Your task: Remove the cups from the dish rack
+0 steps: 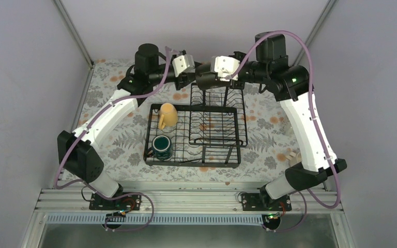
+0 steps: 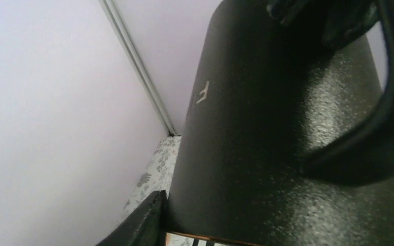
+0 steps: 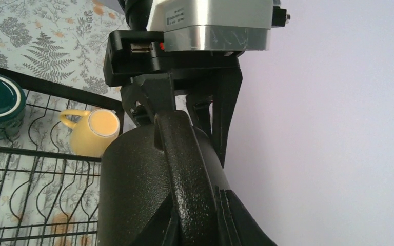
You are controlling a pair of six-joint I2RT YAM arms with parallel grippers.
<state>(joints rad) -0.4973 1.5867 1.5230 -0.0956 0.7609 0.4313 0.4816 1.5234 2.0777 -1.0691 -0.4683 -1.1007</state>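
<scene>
Black mug (image 2: 267,154) fills the left wrist view: matte body right up against the lens, handle loop off to the right. It's in mid-air between the two claws, over the far end of the dish rack (image 1: 236,155), clear of the wires.

Right claw (image 3: 200,225): clenched on the mug's handle, which runs straight down between its fingers in the right wrist view.

Left claw (image 3: 190,133): fingers straddle the mug's wall at the rim from the opposite side, part-way spread. Can't tell from these views whether the pads are actually biting or just lying alongside.

My read: this is a claw-to-claw handover of the black mug, right to left, not yet complete.

Rest of the load:
- pale yellow mug (image 1: 168,116) upside down in the rack's left section
- dark teal mug (image 1: 161,147) standing just nearer than it, same section
- another pale cup partly visible on the table at the right, behind the right arm

So the unload looks part done, with at least two cups left in the rack after this one.

Next move, as I'd call it:
- the left claw needs a firm hold on the wall before anything else lets go
- then the right claw releases the handle and backs straight off, so a finger doesn't snag the loop
- the left arm then carries the mug out to the floral table (image 1: 108,103) on its own side, clear of the rack rim, and sets it down

Main risk: right releases early and the mug drops onto the rack.
</scene>
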